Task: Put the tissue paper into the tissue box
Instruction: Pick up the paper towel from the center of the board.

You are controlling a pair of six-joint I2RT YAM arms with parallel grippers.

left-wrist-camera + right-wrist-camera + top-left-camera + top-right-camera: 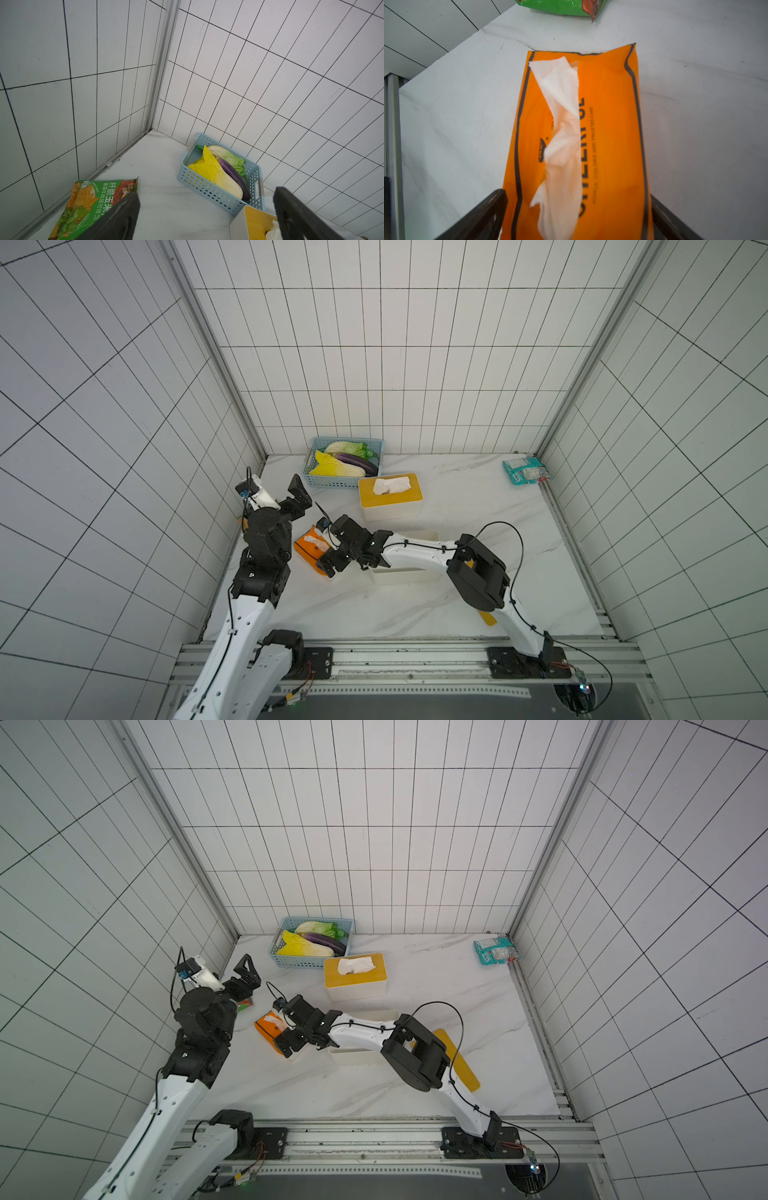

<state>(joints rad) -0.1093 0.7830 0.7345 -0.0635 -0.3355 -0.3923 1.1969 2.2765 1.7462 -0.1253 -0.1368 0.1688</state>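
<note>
yellow lid (461, 1060) ×1, near right | open tissue box (399, 575) ×1, centre | tissue pack (303, 549) ×1, just left of it (sheet protruding), between right gripper (577, 195) fingers, spread apart | left gripper (205, 193) empty, fingers apart | green snack bag (93, 203) ×1, left edge | lidded tissue box (390, 495) ×1 | basket (332, 481) ×1, far edge | teal snack bag (525, 470) ×1, far right corner

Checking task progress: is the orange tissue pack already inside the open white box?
No, the orange tissue pack lies on the table beside the open white box, not inside it.

surface: white marbled tabletop (457, 506) | back: pale blue perforated plastic basket (332, 483), lidded white tissue box (390, 512) with yellow top, teal snack packet (525, 470) in corner | middle: orange plastic tissue pack (305, 546), open white box (399, 576), flat yellow lid (465, 1073) | left wall: green snack bag (93, 201)
</note>
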